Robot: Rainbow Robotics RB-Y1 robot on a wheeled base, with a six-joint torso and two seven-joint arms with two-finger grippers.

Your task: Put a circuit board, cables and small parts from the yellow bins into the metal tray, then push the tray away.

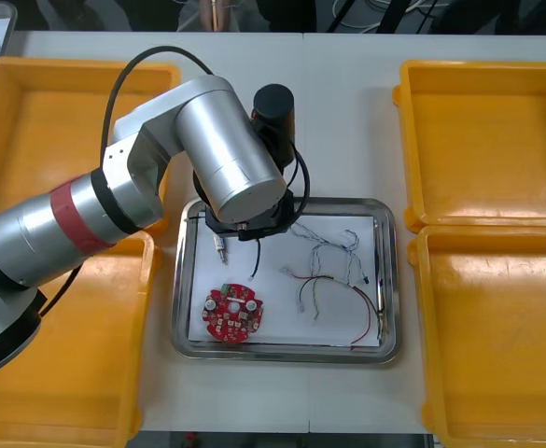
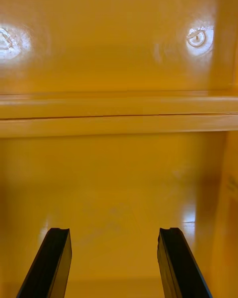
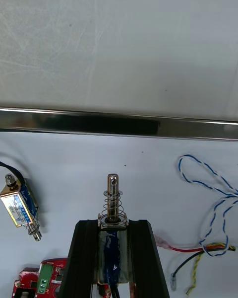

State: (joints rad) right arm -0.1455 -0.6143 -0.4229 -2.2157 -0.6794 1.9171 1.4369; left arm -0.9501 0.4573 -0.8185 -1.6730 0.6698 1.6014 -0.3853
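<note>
left tool grips small metal part over metal tray's 11 o'clock corner, pin toward rim; right tool spread, idle above yellow bin.

Bright overhead light; glare spots on yellow bins, metal tray rim gleaming

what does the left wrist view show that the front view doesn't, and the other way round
Left wrist view adds the left gripper, its fingers shut on a small metal part with a spring, just above the tray floor.

Front view adds the yellow bins and the left arm covering that grasp.

Both show the tray, the red board, the blue-white cable and a loose metal part lying in the tray.

The right gripper hangs open over a bin.
</note>
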